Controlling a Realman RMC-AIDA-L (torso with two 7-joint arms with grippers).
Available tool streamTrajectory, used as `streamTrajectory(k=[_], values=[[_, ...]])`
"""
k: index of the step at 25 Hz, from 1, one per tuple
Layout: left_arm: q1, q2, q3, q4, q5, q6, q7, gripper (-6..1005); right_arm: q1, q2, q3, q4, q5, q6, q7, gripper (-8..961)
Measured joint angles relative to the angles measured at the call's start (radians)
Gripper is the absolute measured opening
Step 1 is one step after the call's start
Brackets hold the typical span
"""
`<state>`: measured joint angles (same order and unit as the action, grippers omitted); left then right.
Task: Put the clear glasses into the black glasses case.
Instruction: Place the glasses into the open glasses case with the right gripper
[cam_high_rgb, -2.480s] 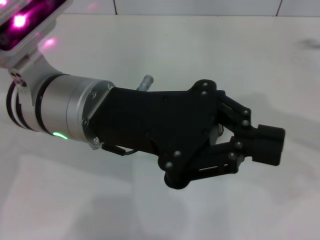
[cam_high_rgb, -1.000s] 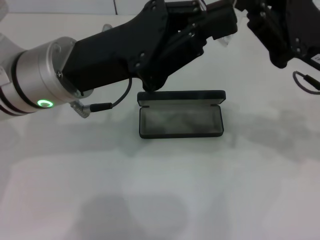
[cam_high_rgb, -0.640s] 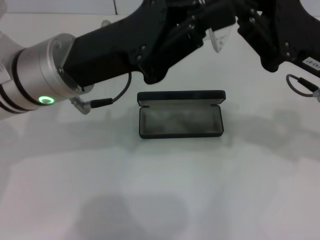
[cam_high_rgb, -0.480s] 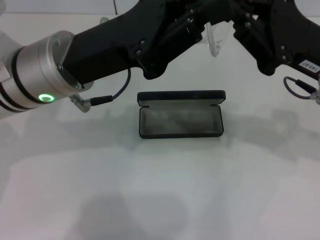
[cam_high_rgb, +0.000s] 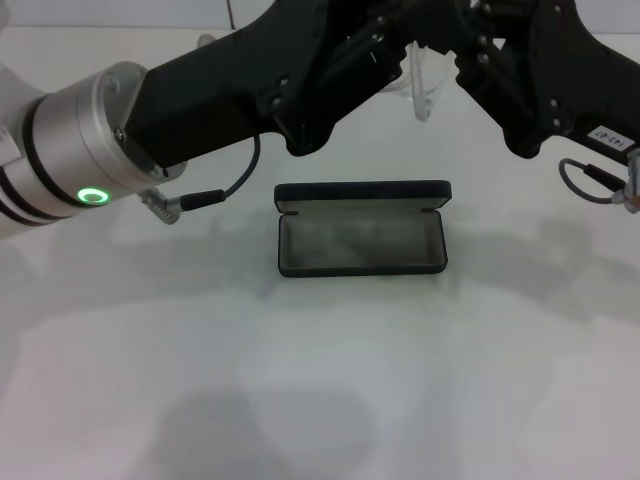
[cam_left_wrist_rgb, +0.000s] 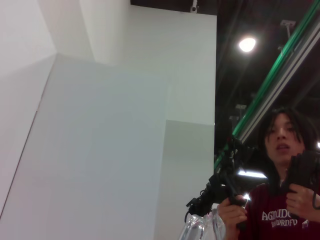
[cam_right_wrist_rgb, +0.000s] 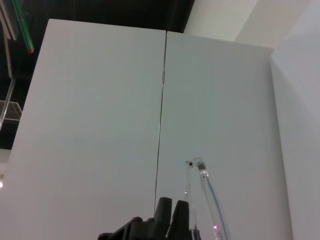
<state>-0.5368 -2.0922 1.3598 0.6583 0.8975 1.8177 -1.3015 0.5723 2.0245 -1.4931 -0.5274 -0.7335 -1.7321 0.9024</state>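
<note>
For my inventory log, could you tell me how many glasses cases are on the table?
1. The black glasses case lies open mid-table, its grey inside bare. The clear glasses are held above and behind it, where the left end effector and right end effector meet. Nothing suggests another case, though the arms hide some table.

- A small white label (cam_high_rgb: 607, 137) sits on the right arm's black housing in the head view, at about 2 o'clock from the black glasses case (cam_high_rgb: 361, 241); its dark print is too small to read.
- White lettering (cam_left_wrist_rgb: 285, 216) crosses the chest of a person's maroon shirt (cam_left_wrist_rgb: 280, 220) in the left wrist view; it begins roughly "AGIUD", the rest unclear.
</note>
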Motion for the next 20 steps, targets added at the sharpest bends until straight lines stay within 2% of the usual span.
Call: streamTrajectory(k=[20], values=[[0.005,0.003,0.007,0.000,0.012,0.004,0.001,70,-0.015,0.000,0.012,0.007,0.036,-0.006,-0.005,52]])
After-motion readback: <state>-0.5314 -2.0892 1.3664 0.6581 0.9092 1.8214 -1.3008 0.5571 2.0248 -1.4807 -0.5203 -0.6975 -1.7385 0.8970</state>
